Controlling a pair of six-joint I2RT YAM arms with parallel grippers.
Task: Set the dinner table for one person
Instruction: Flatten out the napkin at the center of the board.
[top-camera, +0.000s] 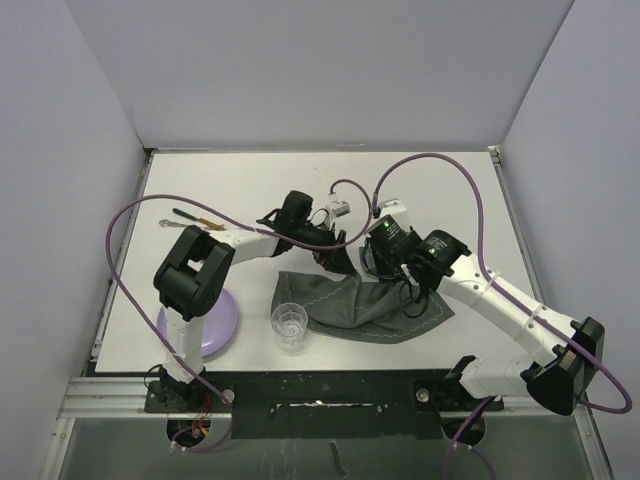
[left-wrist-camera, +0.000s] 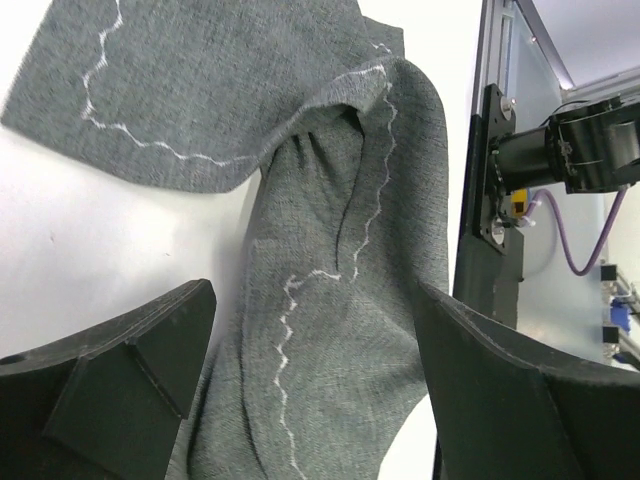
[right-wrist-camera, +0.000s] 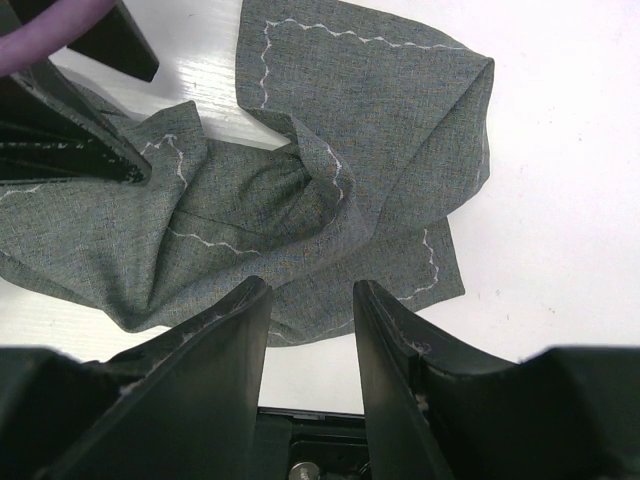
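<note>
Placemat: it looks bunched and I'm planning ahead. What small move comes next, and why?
Probably close the left pincer on the raised fold of the placemat: its jaws stand open astride that fold, and the cloth lies crumpled on the dinner table.

The placemat (top-camera: 370, 305) lies on the dinner table (top-camera: 250, 180), near its middle. The glass (top-camera: 289, 324) stands just left of the placemat's front corner, the plate (top-camera: 222, 325) further left. Cutlery (top-camera: 190, 220) lies behind the plate, near the left edge. The left gripper (top-camera: 340, 258) and right gripper (top-camera: 385, 265) hang side by side over the placemat's back edge
</note>
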